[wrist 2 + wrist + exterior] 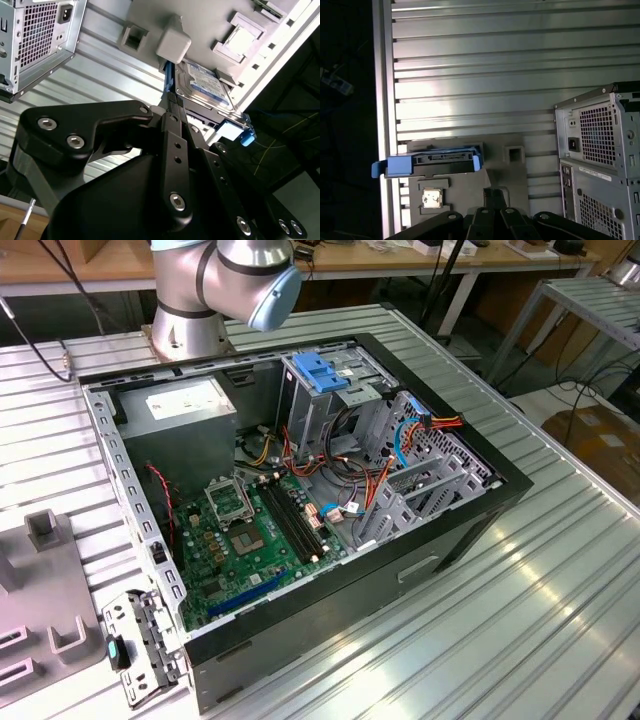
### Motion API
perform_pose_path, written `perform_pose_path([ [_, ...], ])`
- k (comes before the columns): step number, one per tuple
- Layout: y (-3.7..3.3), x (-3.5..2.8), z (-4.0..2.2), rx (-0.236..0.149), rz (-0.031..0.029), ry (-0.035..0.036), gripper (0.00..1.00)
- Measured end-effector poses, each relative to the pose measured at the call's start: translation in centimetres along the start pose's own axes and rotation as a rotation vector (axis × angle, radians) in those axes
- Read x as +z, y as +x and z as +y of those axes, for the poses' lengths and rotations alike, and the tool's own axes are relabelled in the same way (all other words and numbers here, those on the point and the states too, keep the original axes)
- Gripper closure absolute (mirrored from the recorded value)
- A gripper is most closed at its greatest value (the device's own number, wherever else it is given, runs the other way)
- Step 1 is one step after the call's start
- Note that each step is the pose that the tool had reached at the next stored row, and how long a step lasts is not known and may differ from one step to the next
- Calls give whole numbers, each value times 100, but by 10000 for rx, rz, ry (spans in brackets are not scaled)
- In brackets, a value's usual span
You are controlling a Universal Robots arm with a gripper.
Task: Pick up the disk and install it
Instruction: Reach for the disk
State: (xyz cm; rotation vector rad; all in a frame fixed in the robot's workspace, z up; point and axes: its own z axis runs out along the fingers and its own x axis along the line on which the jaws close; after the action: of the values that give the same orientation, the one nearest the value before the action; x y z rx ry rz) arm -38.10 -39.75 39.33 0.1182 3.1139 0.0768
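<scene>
Jaws of the gripper (171,100) looked closed and empty, well above the disk (207,82), which lay on a grey holder (200,20) at the edge of the table (470,65), probably to keep it steady for picking up.

Bright, even overhead light in the exterior view; glare streaks on the ribbed table (520,580). In the first wrist view, hot glare ahead of the gripper (492,195); gripper body in deep shadow.
</scene>
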Motion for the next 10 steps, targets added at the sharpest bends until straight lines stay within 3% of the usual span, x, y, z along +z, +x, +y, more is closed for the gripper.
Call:
perform_pose_path([
  [10,143,-4,-11,0,0,0,89],
])
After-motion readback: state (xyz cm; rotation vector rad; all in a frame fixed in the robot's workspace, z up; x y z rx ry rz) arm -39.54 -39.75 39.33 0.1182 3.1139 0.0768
